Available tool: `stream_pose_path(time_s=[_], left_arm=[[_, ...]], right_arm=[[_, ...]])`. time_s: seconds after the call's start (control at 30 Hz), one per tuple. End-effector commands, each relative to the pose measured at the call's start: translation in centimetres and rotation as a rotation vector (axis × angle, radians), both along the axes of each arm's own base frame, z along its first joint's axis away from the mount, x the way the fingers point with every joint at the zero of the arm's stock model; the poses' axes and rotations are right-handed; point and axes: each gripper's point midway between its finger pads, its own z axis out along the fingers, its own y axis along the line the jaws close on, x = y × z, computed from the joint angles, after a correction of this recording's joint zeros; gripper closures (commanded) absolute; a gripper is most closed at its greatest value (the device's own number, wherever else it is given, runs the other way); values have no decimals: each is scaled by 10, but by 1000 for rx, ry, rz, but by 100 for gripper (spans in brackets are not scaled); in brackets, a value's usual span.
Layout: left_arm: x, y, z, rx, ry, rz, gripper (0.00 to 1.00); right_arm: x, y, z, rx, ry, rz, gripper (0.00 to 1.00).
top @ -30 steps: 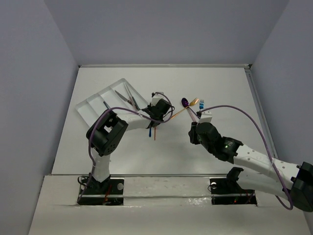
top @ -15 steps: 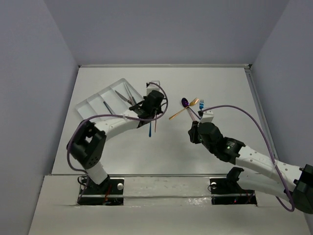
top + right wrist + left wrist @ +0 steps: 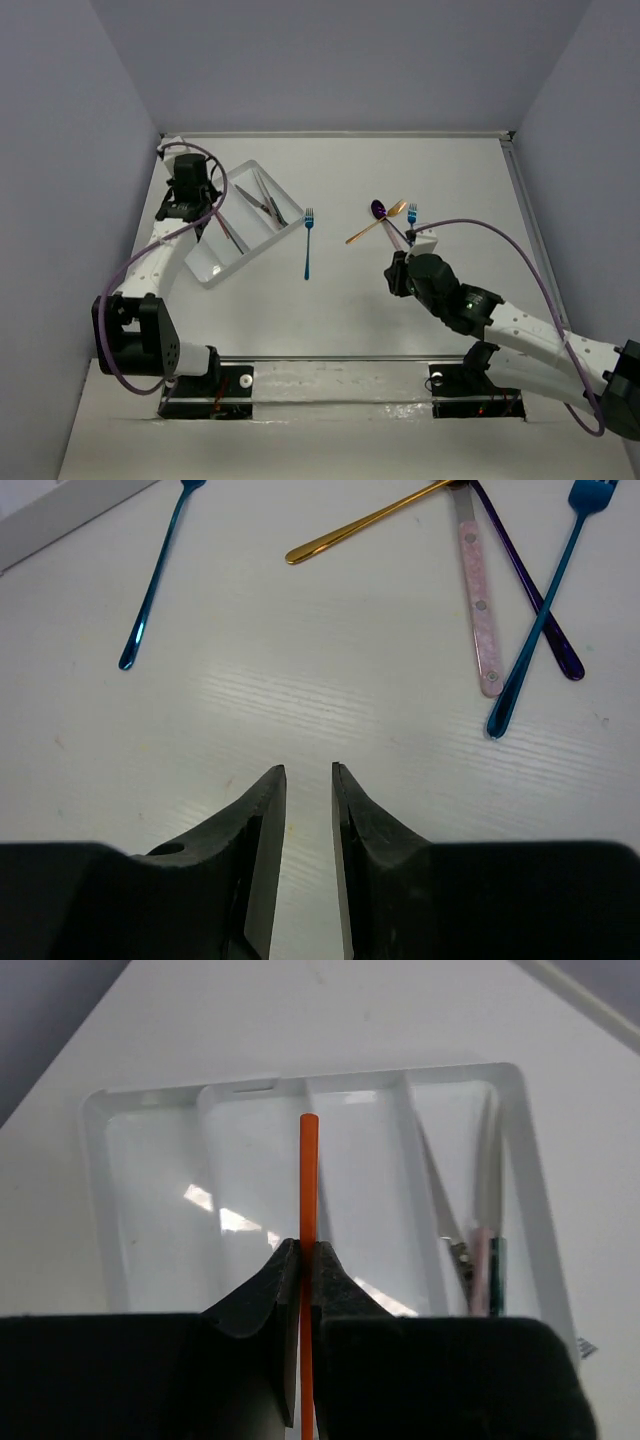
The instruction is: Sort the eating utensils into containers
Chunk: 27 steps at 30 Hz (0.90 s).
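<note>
Got the left gripper [image 3: 193, 208] swung from mid-table out to 10 o'clock, over the white tray [image 3: 225, 264]; left a blue fork [image 3: 308, 243] lying mid-table. Left wrist: clamped tight on an orange utensil [image 3: 308, 1170], lined up over the tray's middle divider. Right wrist: got the right gripper [image 3: 308, 780] slightly parted, holding nothing, with gold spoon [image 3: 370, 522], purple spoon [image 3: 510, 552] and second blue fork [image 3: 513, 680] at 1 o'clock.

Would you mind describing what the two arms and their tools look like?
The left arm and right arm have white links and black joints, and a purple cable loops along each. A small green light glows on the right one. The left tool and right tool have black fingers tapering to wedge tips.
</note>
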Motion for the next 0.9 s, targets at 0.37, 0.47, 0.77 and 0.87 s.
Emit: stream_pose_path(time_s=[0.37, 0.47, 0.77, 0.87], left_arm=[[-8, 75, -83, -60, 204, 130, 100], [-2, 72, -88, -75, 204, 116, 100], [9, 64, -97, -101, 205, 68, 96], [11, 64, -97, -102, 200, 67, 87]], right_arm=[[1, 9, 19, 75, -58, 42, 69], [1, 10, 16, 68, -52, 44, 69], [1, 10, 14, 69, -52, 42, 69], [2, 9, 13, 65, -51, 40, 69]])
